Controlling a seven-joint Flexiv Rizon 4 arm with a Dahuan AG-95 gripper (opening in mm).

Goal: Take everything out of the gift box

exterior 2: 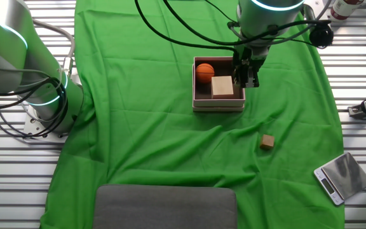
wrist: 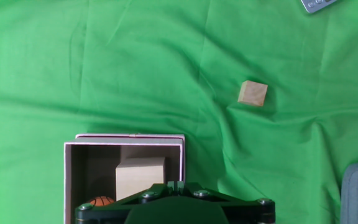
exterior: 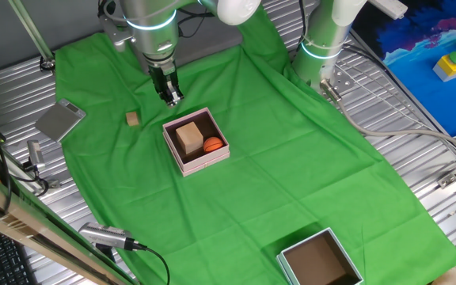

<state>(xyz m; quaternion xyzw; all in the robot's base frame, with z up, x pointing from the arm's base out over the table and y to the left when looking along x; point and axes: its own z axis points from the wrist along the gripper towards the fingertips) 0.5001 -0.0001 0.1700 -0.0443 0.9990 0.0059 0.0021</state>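
The gift box (exterior: 197, 142) is seen sitting on the green cloth (exterior: 291, 182) that covers the worktop (exterior: 418, 134); it serves as the landmark for everything below. Its lid is tucked underneath, going by the double edge visible in the hand view.

- Tan wooden cube (exterior: 189, 137): inside the gift box, resting on the dark brown floor, roughly central.
- Orange ball (exterior: 213, 145): also inside the gift box, just beside the cube, tucked against a wall. Touching or not cannot be told.
- Hand (exterior: 170, 96): held above the cloth just outside the gift box wall, fingers pointed down. Nothing is gripped. The fingers appear close together in both fixed views; in the hand view only the finger mount is shown at the bottom edge, so the gap is not confirmed there.
- Small brown wooden block (exterior: 133, 119): on the cloth, apart from the gift box, on the same side as the hand.
- Grey scale (exterior: 61, 119): beyond the block, at the cloth edge, well apart from the gift box.
- Larger teal-grey box (exterior: 321, 260): well apart from the gift box, at the opposite cloth edge, brown inside visible.
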